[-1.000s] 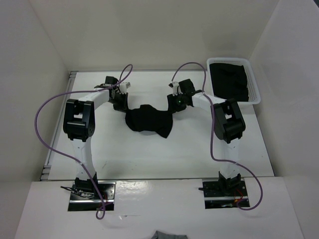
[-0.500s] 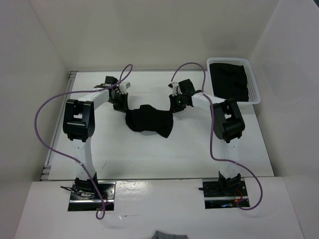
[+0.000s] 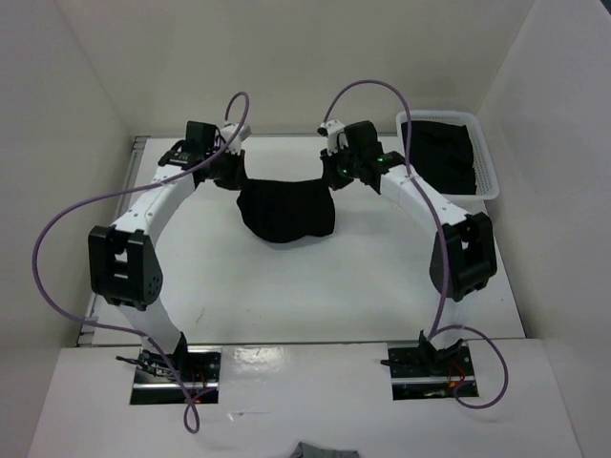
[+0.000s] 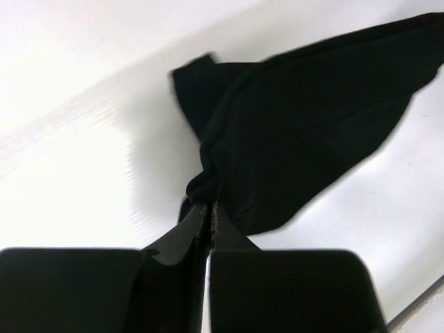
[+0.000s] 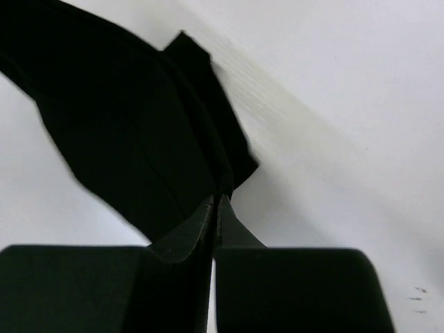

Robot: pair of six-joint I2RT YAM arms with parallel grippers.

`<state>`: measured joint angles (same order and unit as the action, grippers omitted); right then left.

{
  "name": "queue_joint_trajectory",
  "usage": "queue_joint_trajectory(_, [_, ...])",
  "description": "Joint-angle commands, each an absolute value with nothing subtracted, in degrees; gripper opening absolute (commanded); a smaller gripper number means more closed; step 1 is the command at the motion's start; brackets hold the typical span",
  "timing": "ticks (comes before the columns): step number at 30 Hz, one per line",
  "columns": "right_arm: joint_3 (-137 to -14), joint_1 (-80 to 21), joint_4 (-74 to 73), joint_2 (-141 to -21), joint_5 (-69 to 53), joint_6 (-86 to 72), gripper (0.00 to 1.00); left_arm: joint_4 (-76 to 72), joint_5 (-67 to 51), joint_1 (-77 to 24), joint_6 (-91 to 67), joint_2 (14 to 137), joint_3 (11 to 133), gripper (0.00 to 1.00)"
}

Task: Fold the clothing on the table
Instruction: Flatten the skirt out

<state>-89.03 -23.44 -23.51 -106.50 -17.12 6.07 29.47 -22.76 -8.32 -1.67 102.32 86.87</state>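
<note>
Your table (image 3: pixel 286 296) has the clothing (image 3: pixel 284 210) over its far-middle part, stretched out between both arms. A white basket (image 3: pixel 488 162) with black fabric sits at the far right corner. Your left gripper (image 4: pixel 209 207) is pinched tight on one top corner of the clothing, and your right gripper (image 5: pixel 216 201) is clamped on the other.

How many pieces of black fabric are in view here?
2. The clothing is stretched between the left gripper and the right gripper, both shut on it. A black heap lies in the white basket, far right. More may be hidden beneath that heap.
</note>
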Motion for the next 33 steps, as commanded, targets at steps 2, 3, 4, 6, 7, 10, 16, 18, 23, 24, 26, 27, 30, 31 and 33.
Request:
queue_joint_trajectory(2, [-91.32, -26.10, -27.68, -97.83, -13.72, 9.40, 0.00, 29.00, -21.63, -11.33, 0.34, 94.41, 87.54, 0.00])
queue_joint_trajectory(3, [-91.32, -26.80, -27.69, -95.21, -13.19, 10.01, 0.00, 29.00, -21.62, -12.12, 0.87, 91.52, 87.02, 0.00])
queue_joint_trajectory(4, [-91.32, -26.81, -28.21, -93.88, -12.23, 10.02, 0.00, 28.48, -20.66, -12.13, 1.49, 90.02, 86.05, 0.00])
queue_joint_trajectory(6, [-90.70, -27.33, -28.83, -89.85, -11.69, 10.55, 0.00, 28.48, -20.13, -12.66, 2.19, 85.20, 85.00, 0.00])
queue_joint_trajectory(7, [-90.70, -27.33, -28.83, -88.43, -11.69, 11.16, 0.00, 27.95, -20.13, -12.66, 2.20, 83.51, 84.38, 0.00])
queue_joint_trajectory(10, [-89.48, -27.33, -29.44, -82.90, -9.67, 12.91, 0.00, 27.25, -18.64, -12.66, 3.33, 76.57, 81.31, 0.00])
queue_joint_trajectory(16, [-85.35, -27.33, -30.50, -71.40, -7.47, 15.90, 0.00, 24.97, -17.40, -12.66, 5.27, 61.02, 74.89, 0.00])
queue_joint_trajectory(18, [-84.56, -27.33, -31.98, -68.31, -9.57, 17.05, 0.00, 25.83, -16.79, -12.66, 5.88, 56.09, 74.88, 0.00])
queue_joint_trajectory(23, [-83.85, -24.18, -33.93, -58.38, -19.15, 18.98, 0.00, 30.05, -19.69, -10.55, 6.42, 49.15, 77.07, 0.00])
queue_joint_trajectory(24, [-84.54, -23.04, -34.80, -57.66, -19.94, 18.98, 0.00, 30.75, -20.38, -9.42, 6.42, 48.35, 77.60, 0.00])
queue_joint_trajectory(26, [-85.42, -22.16, -35.60, -55.47, -22.23, 18.98, 0.00, 31.46, -21.88, -8.62, 6.42, 46.15, 78.49, 0.00])
queue_joint_trajectory(27, [-86.21, -21.63, -36.20, -54.76, -23.11, 18.98, 0.00, 31.46, -22.41, -8.61, 6.42, 45.36, 79.18, 0.00])
queue_joint_trajectory(30, [-86.75, -19.43, -36.21, -52.91, -26.62, 18.46, 0.00, 31.46, -24.52, -6.94, 6.42, 42.54, 79.19, 0.00])
queue_joint_trajectory(31, [-86.75, -18.90, -36.21, -52.30, -27.59, 17.76, 0.00, 31.46, -25.74, -6.07, 6.42, 41.84, 78.58, 0.00])
queue_joint_trajectory(33, [-85.35, -18.90, -35.51, -52.29, -29.17, 17.06, 0.01, 31.46, -27.06, -5.54, 5.89, 41.84, 77.00, 0.00])
